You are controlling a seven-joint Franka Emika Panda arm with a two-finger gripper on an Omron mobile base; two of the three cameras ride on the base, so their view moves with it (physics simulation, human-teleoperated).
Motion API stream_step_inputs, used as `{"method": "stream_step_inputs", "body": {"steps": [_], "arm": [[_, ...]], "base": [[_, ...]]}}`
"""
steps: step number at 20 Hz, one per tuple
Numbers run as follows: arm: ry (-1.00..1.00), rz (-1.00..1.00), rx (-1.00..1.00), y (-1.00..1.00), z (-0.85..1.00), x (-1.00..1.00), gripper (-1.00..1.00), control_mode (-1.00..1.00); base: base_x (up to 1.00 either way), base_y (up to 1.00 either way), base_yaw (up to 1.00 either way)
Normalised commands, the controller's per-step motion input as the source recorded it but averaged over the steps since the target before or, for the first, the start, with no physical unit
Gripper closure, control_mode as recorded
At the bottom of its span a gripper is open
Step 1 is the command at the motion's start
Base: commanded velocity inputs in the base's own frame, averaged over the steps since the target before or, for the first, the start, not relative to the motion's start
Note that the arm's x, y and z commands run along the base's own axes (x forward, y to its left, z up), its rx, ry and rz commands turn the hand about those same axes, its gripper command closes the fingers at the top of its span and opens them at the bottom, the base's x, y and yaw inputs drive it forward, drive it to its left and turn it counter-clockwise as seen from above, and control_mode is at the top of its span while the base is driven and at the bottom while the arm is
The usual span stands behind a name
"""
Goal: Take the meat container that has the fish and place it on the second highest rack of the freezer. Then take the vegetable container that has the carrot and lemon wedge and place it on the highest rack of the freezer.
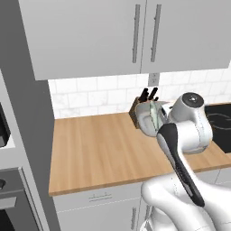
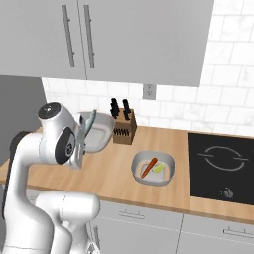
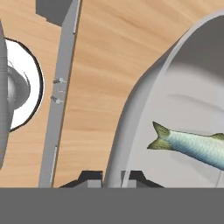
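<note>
Wooden table (image 1: 94,149) spans the left base view from the tall grey cabinet side at the far left to the black cooktop (image 1: 221,124) at the right edge; its left half lies bare, bounded by the white tile wall behind and the front lip above the grey drawers. No writing or label can be read anywhere. At centre right of that view the meat container (image 1: 146,118) is lifted off the table and held roughly level, with the fish (image 1: 154,115) showing as a thin green-grey sliver; the knife block (image 1: 136,108) stands just behind it against the wall, below a wall socket.

In the right base view the same container (image 2: 99,131) hangs at centre left beside the arm's white wrist, the knife block (image 2: 124,128) just to its right. This view adds what the other lacks: the vegetable container (image 2: 153,168) resting on the table at centre, well apart from the lifted tub, with the carrot (image 2: 149,167) and a pale lemon wedge (image 2: 158,168) inside, and open wood between it and the cooktop (image 2: 223,166).

The hand view gives the grip: the claw (image 3: 113,178), at bottom centre, is closed on the tub's thick rim (image 3: 131,113), and the fish (image 3: 192,146) lies at lower right, tail toward the claw.
</note>
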Motion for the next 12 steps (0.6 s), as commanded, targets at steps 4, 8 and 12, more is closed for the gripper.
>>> {"method": "stream_step_inputs", "body": {"steps": [4, 8, 12], "arm": [[0.0, 0.04, -0.02, -0.07, 0.82, -0.18, 1.0, -1.0], [0.0, 0.04, -0.02, -0.04, 0.5, -0.31, 1.0, -1.0], [-0.01, 0.01, 0.0, -0.04, 0.1, -0.19, 1.0, -1.0]], "base": [[0.0, 0.0, 0.0], [0.0, 0.0, 0.0], [0.0, 0.0, 0.0]]}}
